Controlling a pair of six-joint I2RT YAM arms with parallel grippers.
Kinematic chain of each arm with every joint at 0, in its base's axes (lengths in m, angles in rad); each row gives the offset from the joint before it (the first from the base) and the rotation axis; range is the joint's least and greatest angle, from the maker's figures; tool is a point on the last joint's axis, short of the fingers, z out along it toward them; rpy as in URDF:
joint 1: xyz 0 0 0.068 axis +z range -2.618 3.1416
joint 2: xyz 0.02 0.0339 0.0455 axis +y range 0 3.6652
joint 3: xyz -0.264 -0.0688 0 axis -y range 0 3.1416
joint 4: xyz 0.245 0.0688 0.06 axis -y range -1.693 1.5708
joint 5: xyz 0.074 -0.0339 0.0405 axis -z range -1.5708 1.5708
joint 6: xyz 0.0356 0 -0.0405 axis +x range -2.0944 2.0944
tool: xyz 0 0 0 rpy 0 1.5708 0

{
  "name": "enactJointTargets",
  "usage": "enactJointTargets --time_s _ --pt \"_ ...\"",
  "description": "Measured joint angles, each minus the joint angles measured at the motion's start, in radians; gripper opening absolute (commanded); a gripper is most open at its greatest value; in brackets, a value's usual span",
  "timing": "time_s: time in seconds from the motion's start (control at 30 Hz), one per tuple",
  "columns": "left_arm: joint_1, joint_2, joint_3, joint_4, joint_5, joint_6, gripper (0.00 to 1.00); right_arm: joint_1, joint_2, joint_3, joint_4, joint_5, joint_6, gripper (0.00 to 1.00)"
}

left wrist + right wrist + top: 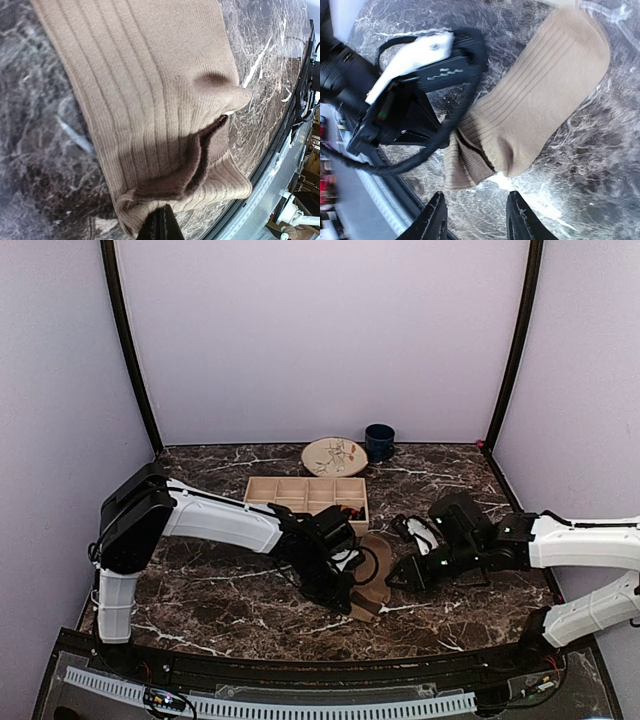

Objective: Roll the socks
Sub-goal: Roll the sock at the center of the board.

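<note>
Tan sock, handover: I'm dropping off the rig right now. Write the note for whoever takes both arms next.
Left gripper: shut, pinching the cuff edge of the tan sock.
Right gripper: open and empty, poised just off the cuff end.
The tan sock lies flat on the marble table between the two grippers; only the cuff is turned up.
A dark-and-red item sits at the right end of the wooden tray. It may be the second sock, but it is too small to tell.
Done: cuff gripped.
Left: nothing is rolled yet, so all the rolling remains.

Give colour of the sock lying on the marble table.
The sock is plain ribbed tan; the left wrist view shows it best.
</note>
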Motion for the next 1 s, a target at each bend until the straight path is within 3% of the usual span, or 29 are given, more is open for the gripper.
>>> enactJointTargets --time_s 0.2,0.37,0.5,0.7,1.0 --pt "0.002 0.025 0.042 -0.045 0.037 0.016 0.0 0.314 -0.047 0.006 -0.06 0.374 -0.032 0.4" --pt "0.016 0.045 0.065 -0.076 0.088 0.026 0.0 0.545 0.053 0.039 -0.097 0.67 -0.034 0.41" --pt "0.03 0.061 0.082 -0.108 0.135 0.038 0.0 0.657 0.166 0.068 -0.109 0.853 -0.044 0.44" --pt "0.044 0.081 0.111 -0.17 0.183 0.06 0.0 0.705 0.286 0.109 -0.089 0.952 -0.082 0.49" --pt "0.064 0.099 0.142 -0.252 0.216 0.084 0.0 0.739 0.36 0.146 -0.046 0.966 -0.181 0.53"
